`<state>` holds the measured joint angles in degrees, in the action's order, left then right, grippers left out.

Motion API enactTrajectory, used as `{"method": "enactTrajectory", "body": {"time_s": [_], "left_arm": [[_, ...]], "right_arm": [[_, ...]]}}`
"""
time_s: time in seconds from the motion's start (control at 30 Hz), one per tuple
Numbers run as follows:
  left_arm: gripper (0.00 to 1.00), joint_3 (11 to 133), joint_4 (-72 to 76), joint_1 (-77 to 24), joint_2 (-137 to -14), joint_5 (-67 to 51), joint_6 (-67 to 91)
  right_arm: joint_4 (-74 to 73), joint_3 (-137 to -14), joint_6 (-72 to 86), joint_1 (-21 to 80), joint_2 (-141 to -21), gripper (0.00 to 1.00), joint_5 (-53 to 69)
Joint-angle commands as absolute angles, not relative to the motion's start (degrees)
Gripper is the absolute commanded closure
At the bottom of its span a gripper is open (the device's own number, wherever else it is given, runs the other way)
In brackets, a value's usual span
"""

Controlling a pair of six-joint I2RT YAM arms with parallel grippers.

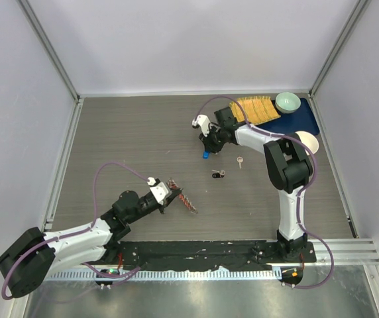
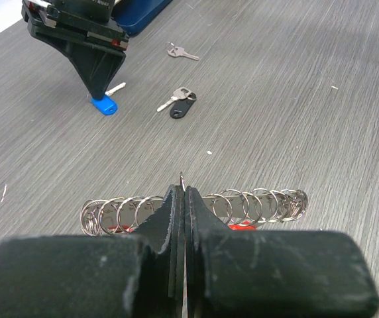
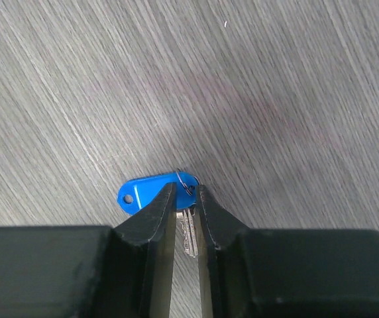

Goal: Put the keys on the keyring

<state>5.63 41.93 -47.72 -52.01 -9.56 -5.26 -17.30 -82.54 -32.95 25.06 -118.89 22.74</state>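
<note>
Looking down, you have your left gripper (image 2: 181,191) clamped shut on the silvery wire-ring keyring (image 2: 259,204) with its red oblong fob, left of centre toward the near edge of the grey wood-grain desk (image 1: 123,139). Your right gripper (image 3: 184,189) stands narrowly parted astride the silver blade of the small blue-headed key (image 3: 146,192) near mid-desk. A black-headed key (image 2: 179,104) and a plain silver key (image 2: 183,52) lie nearer the right edge.

I am logging three keys lying on the table (image 1: 123,146): the far-left key (image 1: 205,156) between the right gripper's (image 1: 206,148) tips, the near key (image 1: 218,174) right of it and closer to the bases, the right-hand key (image 1: 240,161) just beyond. The keyring (image 1: 185,202) is held up off the table near-left, well apart from them, the left gripper (image 1: 168,199) meeting its middle from the left. A tray (image 1: 307,123) with a bowl (image 1: 287,101) at its far end is sitting far right.
</note>
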Motion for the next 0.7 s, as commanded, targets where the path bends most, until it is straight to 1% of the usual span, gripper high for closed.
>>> {"method": "enactTrajectory", "body": {"time_s": [0.0, 0.1, 0.23, 0.27, 0.33, 0.4, 0.57, 0.67], "left_arm": [[1.00, 6.9, 44.9, -47.7, -52.4, -9.8, -6.3], [1.00, 6.9, 44.9, -47.7, -52.6, -9.8, -6.3], [1.00, 6.9, 44.8, -47.7, -52.7, -9.8, -6.3], [1.00, 6.9, 44.8, -47.8, -52.8, -9.8, -6.2], [1.00, 6.9, 44.8, -47.8, -52.7, -9.9, -6.3], [1.00, 6.9, 44.8, -47.7, -52.6, -9.8, -6.3], [1.00, 6.2, 46.5, -47.7, -52.6, -10.0, -6.3], [1.00, 5.3, 48.9, -47.7, -53.1, -10.6, -6.6]], "right_arm": [[-17.0, -84.3, -34.1, 25.1, -119.1, 0.78, 24.1], [-17.0, -84.5, -34.6, 25.1, -119.3, 0.75, 24.5], [-17.0, -84.9, -35.1, 25.0, -119.7, 0.78, 24.8], [-17.1, -85.0, -35.2, 25.1, -119.8, 0.85, 24.8], [-17.1, -85.2, -35.3, 25.1, -120.0, 0.91, 25.0], [-17.1, -85.1, -35.4, 25.1, -119.8, 0.99, 25.4], [-19.2, -84.4, -36.2, 25.3, -115.4, 0.99, 26.7], [-19.8, -79.8, -36.8, 27.0, -109.6, 0.99, 26.0]]}}
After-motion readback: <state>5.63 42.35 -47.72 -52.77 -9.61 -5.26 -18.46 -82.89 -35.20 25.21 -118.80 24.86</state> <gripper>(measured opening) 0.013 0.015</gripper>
